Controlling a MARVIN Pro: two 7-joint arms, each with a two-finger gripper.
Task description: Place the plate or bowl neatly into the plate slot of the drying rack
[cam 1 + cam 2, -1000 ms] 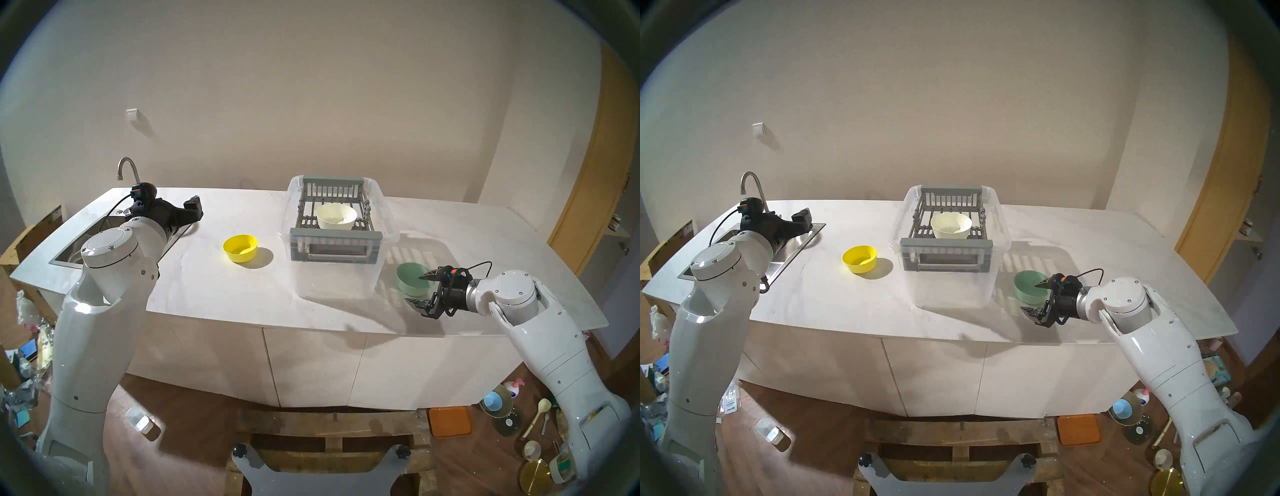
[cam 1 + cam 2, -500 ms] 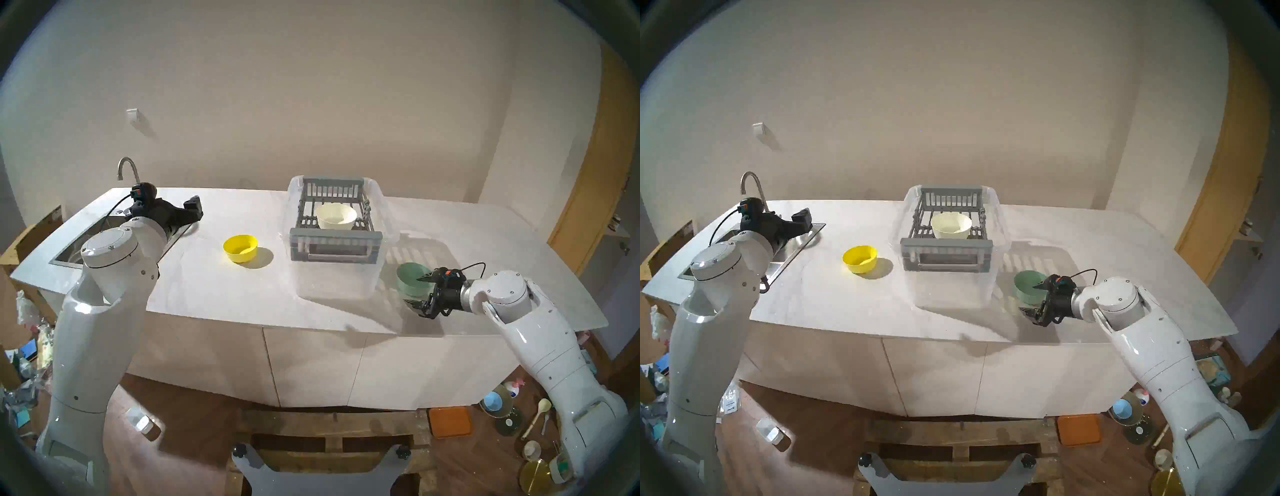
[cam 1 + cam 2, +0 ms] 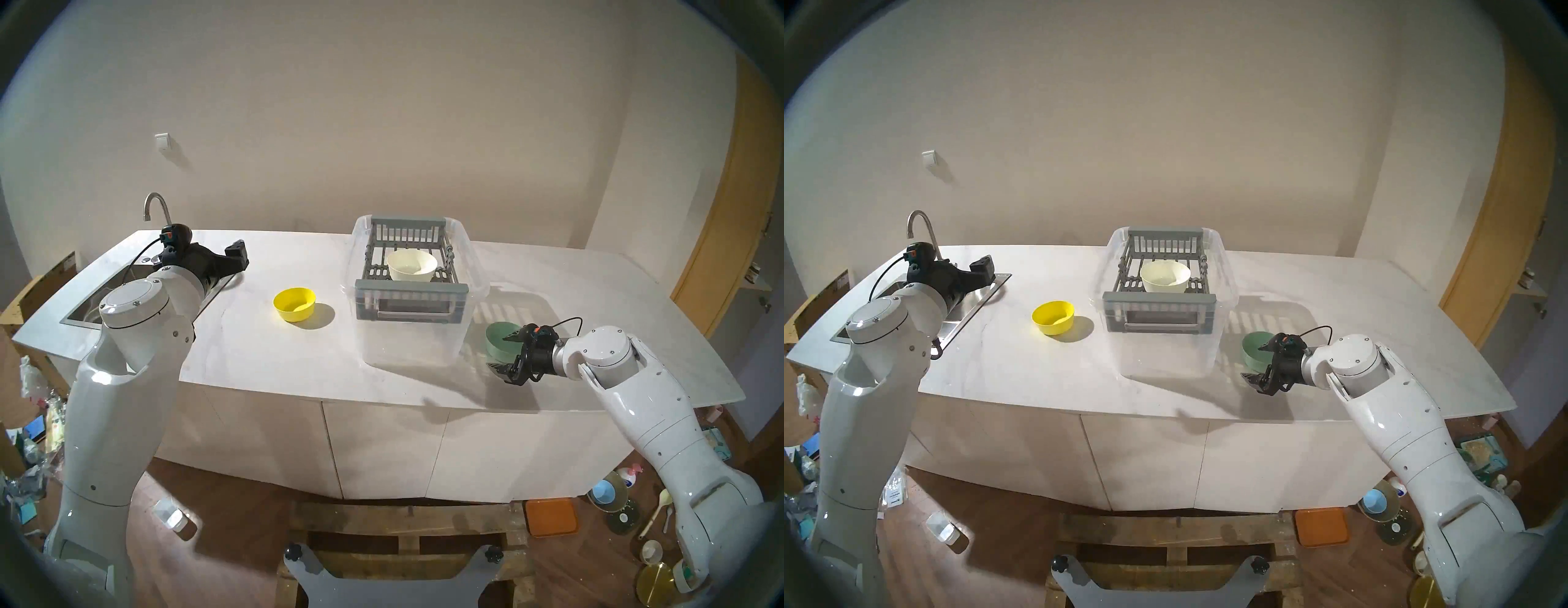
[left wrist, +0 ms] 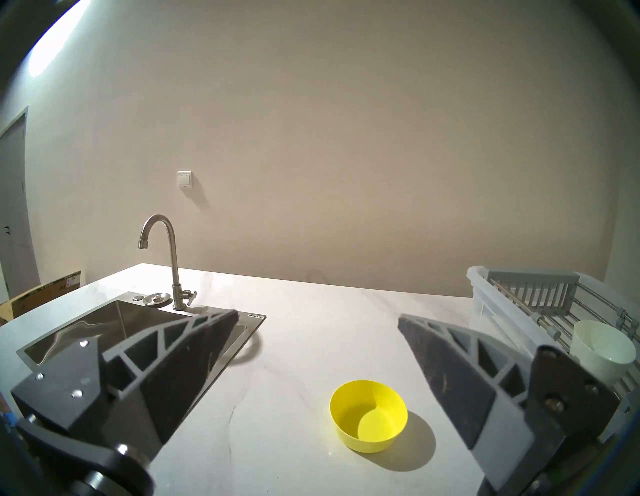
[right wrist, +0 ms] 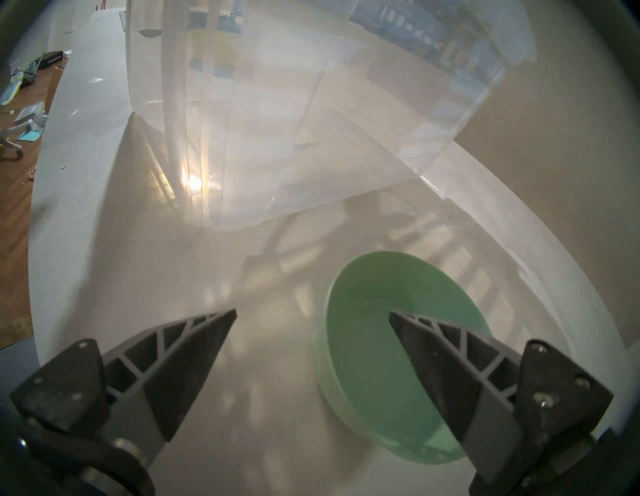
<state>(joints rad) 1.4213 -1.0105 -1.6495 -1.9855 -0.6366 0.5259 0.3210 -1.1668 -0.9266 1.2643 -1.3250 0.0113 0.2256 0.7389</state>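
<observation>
Right claw (image 5: 312,317) tilts down, spread astride green bowl (image 5: 391,332) rim

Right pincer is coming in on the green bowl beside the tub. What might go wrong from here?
1. The right pincer is open, one finger over the green bowl and the other outside its rim; closing off-centre may push the bowl across the counter.
2. The clear tub stands close beside the bowl, so the outer finger may bump it.
3. A cream bowl already sits in the drying rack, so there is less room to set the green one down.
</observation>
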